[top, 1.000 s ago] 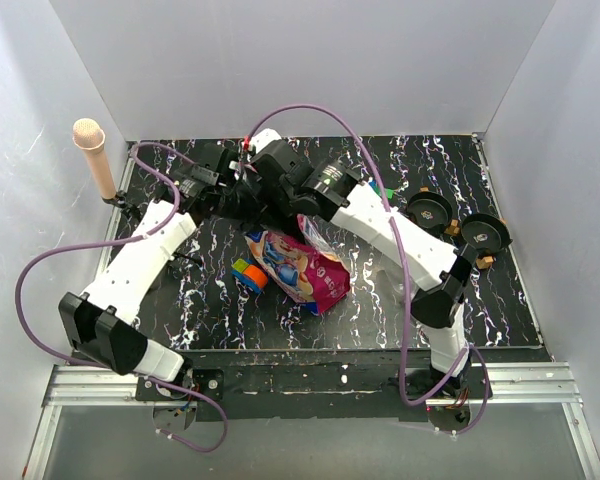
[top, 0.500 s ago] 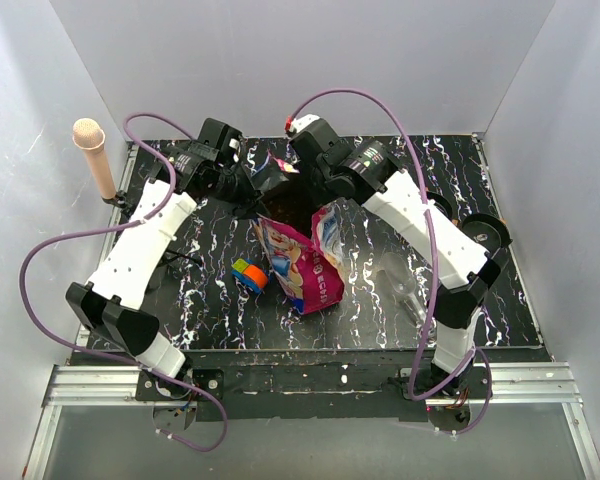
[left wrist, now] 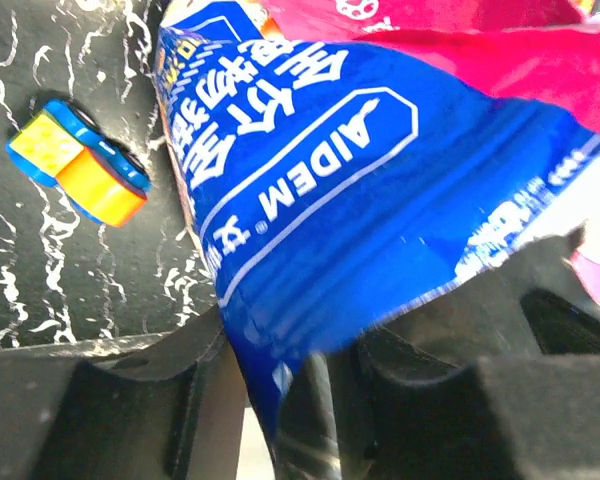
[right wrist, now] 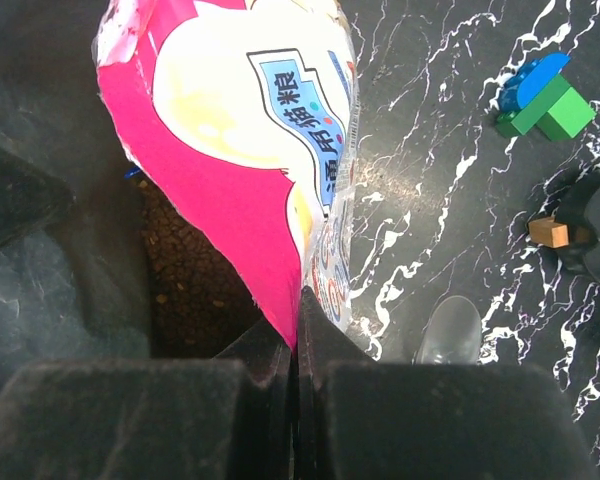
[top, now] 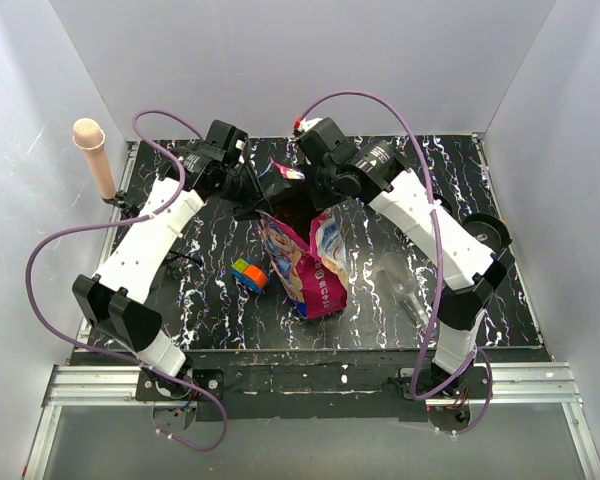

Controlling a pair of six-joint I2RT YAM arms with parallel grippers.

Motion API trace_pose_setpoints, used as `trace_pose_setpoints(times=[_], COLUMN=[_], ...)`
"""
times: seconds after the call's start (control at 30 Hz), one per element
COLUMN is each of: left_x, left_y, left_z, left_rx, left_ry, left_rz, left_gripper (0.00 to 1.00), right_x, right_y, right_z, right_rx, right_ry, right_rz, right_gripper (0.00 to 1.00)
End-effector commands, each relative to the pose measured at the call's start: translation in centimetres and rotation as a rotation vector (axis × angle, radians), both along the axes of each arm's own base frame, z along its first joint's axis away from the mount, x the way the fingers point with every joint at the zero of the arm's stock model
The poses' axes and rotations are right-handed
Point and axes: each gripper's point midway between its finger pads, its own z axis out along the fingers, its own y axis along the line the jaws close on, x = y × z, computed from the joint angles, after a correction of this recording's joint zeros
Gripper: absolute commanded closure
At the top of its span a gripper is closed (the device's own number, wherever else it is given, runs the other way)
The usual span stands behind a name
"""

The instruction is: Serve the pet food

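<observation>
Two grippers at the glossy magenta-pink pet food bag [top: 302, 268]: right gripper [right wrist: 298, 312] pinches its rim, left gripper [left wrist: 295, 345] seems parted; it should clamp before pouring

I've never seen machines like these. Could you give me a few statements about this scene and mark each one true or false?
1. The right claw is clamped on the edge of the pink pet food bag. True.
2. The bag is sealed. False: its top is open and brown kibble shows inside.
3. A blue, yellow and orange toy block lies on the table beside the bag. True.
4. The blue-and-green block sits inside the bag. False: it lies on the table, apart from the bag.
5. The table is plain white. False: it is black with white streaks.
</observation>
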Motion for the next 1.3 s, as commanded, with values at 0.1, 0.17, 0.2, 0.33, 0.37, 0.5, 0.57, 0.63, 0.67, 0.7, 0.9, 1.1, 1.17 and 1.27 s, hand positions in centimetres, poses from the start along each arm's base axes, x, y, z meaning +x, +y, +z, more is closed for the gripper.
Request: trace_pose_setpoints(times=[0.1,0.17,0.2,0.33,0.37,0.5,0.57,0.63,0.67,0.7,0.9,1.1,1.17,1.27], left_x=[1.7,2.2,2.4,2.8,2.8,2.8,2.8,2.8,2.8,2.8,2.0,1.3,1.2,1.0], left_y=[2.2,4.8,6.9,9.9,9.9,8.7,8.0,7.7,8.0,8.0,2.0,-3.0,-3.8,-4.9], left_z=[0.6,2.5,3.4,8.1,9.1,11.4,12.2,13.2,13.4,14.2,8.0,4.9,4.6,3.9], left_rx=[0.181,0.298,0.391,0.535,0.522,0.449,0.409,0.375,0.373,0.357,0.162,0.041,0.016,-0.016], left_ry=[-0.088,-0.128,-0.146,-0.253,-0.286,-0.360,-0.386,-0.428,-0.439,-0.475,-0.327,-0.288,-0.273,-0.233], left_rz=[0.011,0.097,0.155,0.163,0.155,0.091,0.071,0.079,0.091,0.092,-0.115,-0.205,-0.229,-0.274], left_gripper=[1.00,1.00,1.00,1.00,1.00,1.00,1.00,1.00,1.00,1.00,1.00,1.00,1.00,1.00], right_x=[-1.3,-1.3,-1.3,-1.7,-2.3,-3.8,-4.0,-3.3,-2.6,-2.4,-1.7,-3.2,-3.5,-3.8], right_y=[1.0,1.7,2.2,5.4,6.8,10.9,11.8,11.5,10.7,9.8,3.5,-0.8,-1.9,-2.7], right_z=[7.5,7.4,7.4,7.5,8.0,10.6,11.5,10.9,10.0,9.2,1.1,-6.9,-8.0,-8.0], right_rx=[0.282,0.300,0.314,0.415,0.467,0.657,0.712,0.710,0.700,0.694,0.620,0.521,0.471,0.444], right_ry=[-0.109,-0.096,-0.085,-0.010,0.020,0.093,0.090,0.076,0.084,0.104,0.202,0.377,0.394,0.396], right_rz=[0.011,0.025,0.032,0.089,0.133,0.258,0.299,0.279,0.249,0.227,0.084,-0.025,-0.062,-0.087], right_gripper=[0.99,0.99,0.99,0.99,0.99,0.99,0.99,0.99,0.99,0.99,0.99,0.99,0.99,0.99])
